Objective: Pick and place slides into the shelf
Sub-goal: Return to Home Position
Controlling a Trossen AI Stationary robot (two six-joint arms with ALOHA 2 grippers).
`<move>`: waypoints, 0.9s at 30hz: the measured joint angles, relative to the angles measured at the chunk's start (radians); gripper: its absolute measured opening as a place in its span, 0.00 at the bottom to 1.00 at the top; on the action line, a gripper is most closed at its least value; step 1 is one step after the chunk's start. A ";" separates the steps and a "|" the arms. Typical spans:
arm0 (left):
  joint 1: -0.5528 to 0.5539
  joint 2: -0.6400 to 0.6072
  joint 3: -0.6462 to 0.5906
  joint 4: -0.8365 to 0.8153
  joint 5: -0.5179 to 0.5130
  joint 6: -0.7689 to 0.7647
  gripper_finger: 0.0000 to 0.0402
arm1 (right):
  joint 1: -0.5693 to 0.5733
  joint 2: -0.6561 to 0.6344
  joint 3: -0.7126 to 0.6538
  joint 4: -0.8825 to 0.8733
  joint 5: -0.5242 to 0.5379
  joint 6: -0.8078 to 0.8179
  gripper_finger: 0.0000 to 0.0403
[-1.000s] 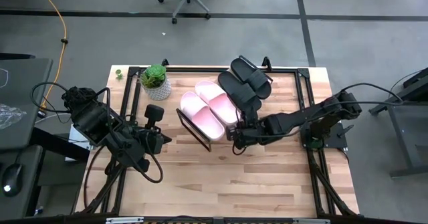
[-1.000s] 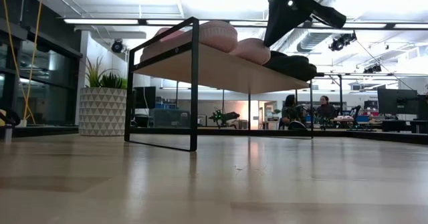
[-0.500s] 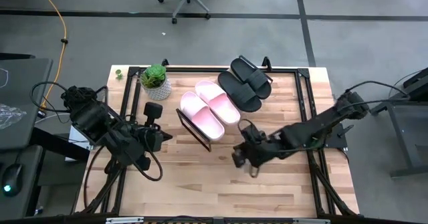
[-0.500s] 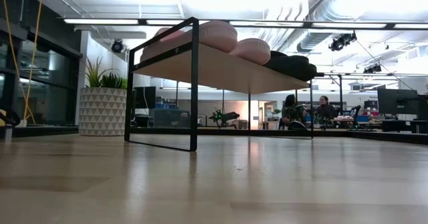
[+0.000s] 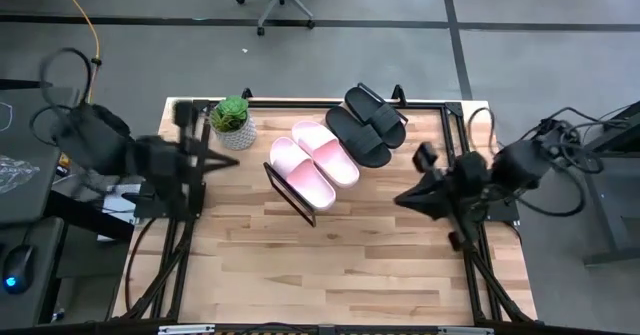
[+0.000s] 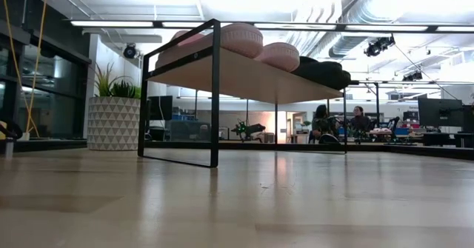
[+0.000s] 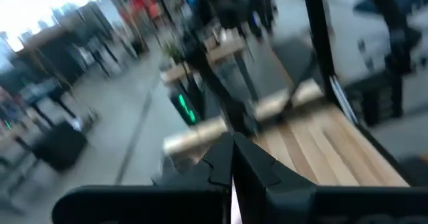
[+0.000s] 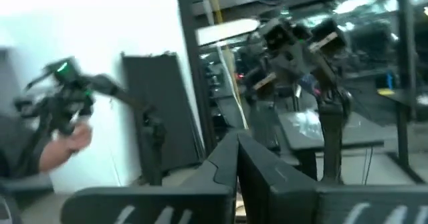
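All four slides sit on the shelf (image 5: 290,195), which stands at a slant on the far half of the tabletop (image 5: 330,270). The pink slides (image 5: 312,165) lie side by side and touching at the shelf's left end. The black slides (image 5: 365,125) lie just beside them towards the far right, the outer one close to the table's far edge. From table height I see the board (image 6: 252,76) tilted on its thin black frame, with the rounded ends of the pink slides (image 6: 252,44) and black slides (image 6: 322,72) showing above its upper edge.

The left arm (image 5: 150,160) hangs over the table's left edge, near the potted plant (image 5: 232,120) at the far left corner. The right arm (image 5: 470,180) is folded over the right edge, well apart from the shelf. Between the two arms and in front of the shelf's black front rail, a broad stretch of bare wood runs to the near edge.

On my wrist feeds the left gripper (image 7: 232,142) has its fingers pressed together on nothing, looking along the table's edge. The right gripper (image 8: 236,138) is likewise closed and carries nothing, facing the room. People (image 6: 341,122) sit far off beyond the table.
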 joint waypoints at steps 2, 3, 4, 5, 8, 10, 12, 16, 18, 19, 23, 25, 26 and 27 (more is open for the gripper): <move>0.001 -0.021 0.001 0.082 0.000 0.088 0.00 | -0.013 -0.033 0.000 -0.039 -0.036 -0.052 0.00; 0.001 -0.027 0.001 0.119 0.000 0.131 0.00 | -0.026 -0.049 0.000 -0.073 -0.040 -0.058 0.00; 0.002 -0.031 0.001 0.152 0.000 0.168 0.00 | -0.044 -0.065 0.000 -0.115 -0.040 -0.056 0.00; 0.011 -0.033 0.001 0.177 0.004 0.204 0.00 | -0.065 -0.080 0.000 -0.164 -0.040 -0.043 0.00; 0.081 -0.032 0.001 0.167 0.049 0.240 0.00 | -0.146 -0.126 -0.002 -0.373 -0.038 0.023 0.00; 0.157 -0.031 -0.001 0.108 0.080 0.214 0.00 | -0.209 -0.157 -0.003 -0.506 -0.043 0.069 0.00; 0.253 -0.033 -0.024 0.083 0.142 0.176 0.00 | -0.267 -0.195 -0.003 -0.606 -0.064 0.093 0.00; 0.445 -0.046 -0.147 0.167 0.356 0.158 0.00 | -0.379 -0.270 -0.003 -0.733 -0.129 0.104 0.00; 0.516 -0.064 -0.227 0.231 0.424 0.133 0.00 | -0.436 -0.302 -0.003 -0.793 -0.160 0.104 0.00; 0.545 -0.073 -0.272 0.263 0.454 0.122 0.00 | -0.462 -0.316 -0.009 -0.813 -0.177 0.104 0.00; 0.626 -0.103 -0.445 0.408 0.537 0.094 0.00 | -0.544 -0.389 -0.101 -0.795 -0.258 0.119 0.00; 0.637 -0.121 -0.525 0.457 0.543 0.087 0.00 | -0.574 -0.436 -0.189 -0.742 -0.290 0.132 0.00; 0.636 -0.135 -0.562 0.476 0.544 0.087 0.00 | -0.588 -0.459 -0.244 -0.697 -0.312 0.140 0.00; 0.636 -0.152 -0.599 0.491 0.544 0.088 0.00 | -0.604 -0.487 -0.305 -0.632 -0.342 0.154 0.00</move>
